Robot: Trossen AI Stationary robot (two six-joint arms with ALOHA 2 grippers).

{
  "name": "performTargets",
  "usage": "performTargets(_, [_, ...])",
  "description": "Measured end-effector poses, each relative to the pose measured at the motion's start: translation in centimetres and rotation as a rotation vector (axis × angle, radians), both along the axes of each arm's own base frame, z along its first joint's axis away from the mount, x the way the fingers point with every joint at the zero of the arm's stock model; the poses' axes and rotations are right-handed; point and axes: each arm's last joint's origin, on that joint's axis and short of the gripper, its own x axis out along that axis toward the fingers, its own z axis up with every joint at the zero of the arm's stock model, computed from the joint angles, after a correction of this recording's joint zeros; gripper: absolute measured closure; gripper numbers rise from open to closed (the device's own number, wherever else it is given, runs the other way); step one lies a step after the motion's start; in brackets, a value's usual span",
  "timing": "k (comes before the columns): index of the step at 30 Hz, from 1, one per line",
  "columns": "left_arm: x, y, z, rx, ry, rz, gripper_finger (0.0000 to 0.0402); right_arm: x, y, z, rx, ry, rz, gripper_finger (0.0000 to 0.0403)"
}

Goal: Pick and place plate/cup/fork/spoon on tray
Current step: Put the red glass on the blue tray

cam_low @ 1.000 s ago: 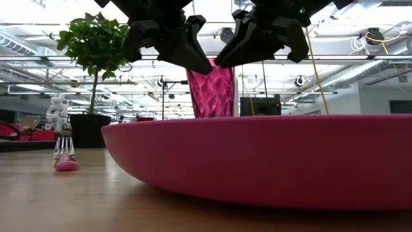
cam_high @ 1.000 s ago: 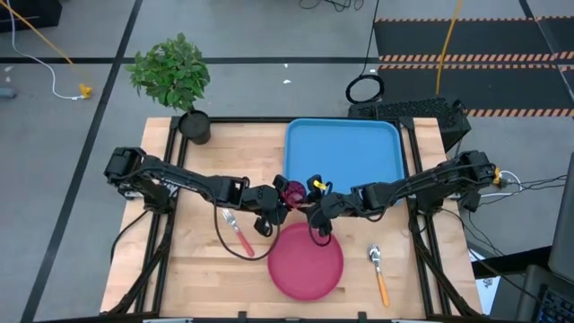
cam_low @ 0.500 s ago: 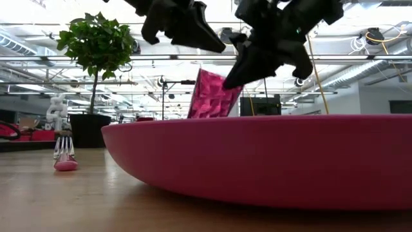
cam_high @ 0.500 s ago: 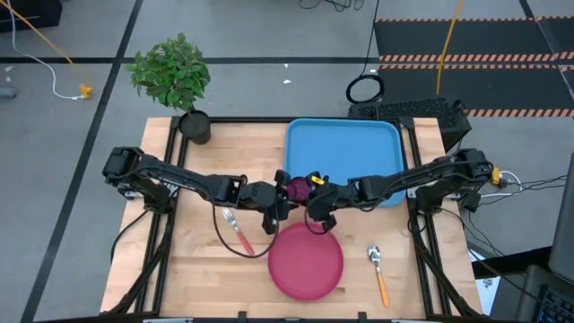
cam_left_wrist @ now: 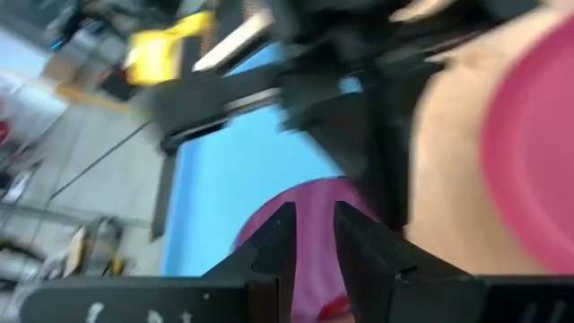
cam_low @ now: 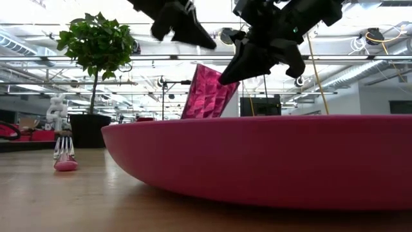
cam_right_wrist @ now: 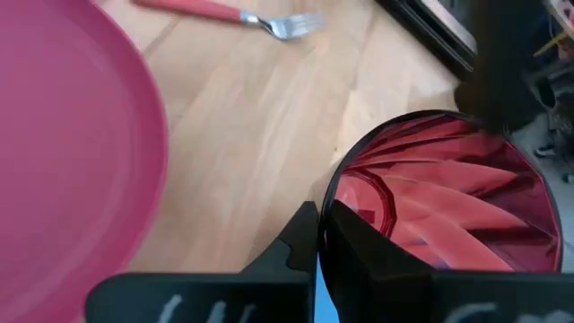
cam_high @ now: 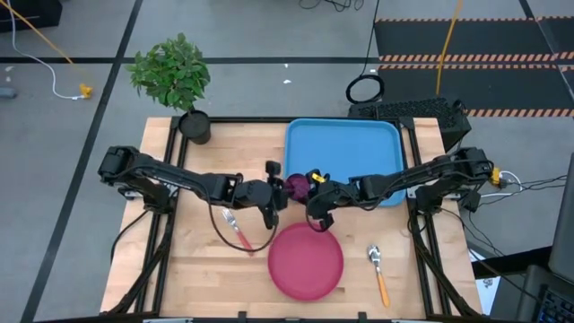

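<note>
Wooden table [cam_high: 193, 260], right gripper [cam_high: 312, 203] fingers clamped on tilted cup [cam_high: 295, 187] rim, left gripper [cam_high: 272, 192] fingers narrowly apart, empty

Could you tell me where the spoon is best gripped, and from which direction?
Grip the spoon across its straight orange handle, coming straight down from above. It lies flat on the wood, apart from the plate, so fingers can probably straddle the narrow handle; the rounded metal bowl gives a poorer hold.

Dark maroon cup [cam_high: 295, 186] with faceted ribbing between black jaws, pink-red plate [cam_high: 307, 261], light-blue tray [cam_high: 345, 154], red-pink fork [cam_high: 237, 231] handle with silver tines, orange-handled spoon [cam_high: 378, 272], pale wood-grain counter [cam_high: 193, 260], green plant [cam_high: 169, 70] in black pot
</note>
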Motion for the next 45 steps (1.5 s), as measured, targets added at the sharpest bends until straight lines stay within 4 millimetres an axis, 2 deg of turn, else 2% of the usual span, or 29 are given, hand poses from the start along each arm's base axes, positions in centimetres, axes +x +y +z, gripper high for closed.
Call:
performTargets(9, [-3.5, 0.7, 4.2, -0.105, -0.104, 0.112, 0.0321, -0.3, -0.5, 0.4, -0.029, -0.011, -0.132, 0.0403])
performTargets(15, [-5.2, 1.3, 6.2, -0.184, -0.181, 0.153, 0.0321, -1.5, -1.0, 2.3, -0.007, -0.061, -0.333, 0.0403])
performTargets(19, [-6.0, 1.3, 5.9, -0.262, -0.142, 0.199, 0.0321, -3.2, -1.8, 4.5, 0.015, -0.008, -0.508, 0.0403])
performTargets(23, [-6.4, 1.3, 4.9, -0.261, -0.051, 0.221, 0.0321, -5.0, -3.1, 6.2, 0.046, 0.023, -0.591, 0.0403])
performTargets(28, [-6.0, 2.2, 4.6, -0.198, -0.019, 0.219, 0.0321, -7.7, -5.7, 7.9, 0.034, 0.058, -0.69, 0.0403])
performTargets(33, [-5.2, 3.6, 4.7, -0.202, -0.066, 0.238, 0.0321, -11.0, -8.5, 9.0, 0.046, 0.103, -0.812, 0.0403])
performTargets(38, [-4.2, 4.8, 4.1, -0.232, -0.056, 0.198, 0.0321, -13.5, -11.7, 9.5, 0.157, 0.108, -0.96, 0.0403])
performTargets(40, [-3.5, 5.3, 3.7, -0.246, -0.07, 0.189, 0.0321, -14.2, -13.1, 9.5, 0.199, 0.087, -1.049, 0.0401])
performTargets(45, [-2.6, 6.0, 2.7, -0.255, -0.055, 0.195, 0.0321, -15.5, -16.4, 8.8, 0.257, 0.117, -1.147, 0.04])
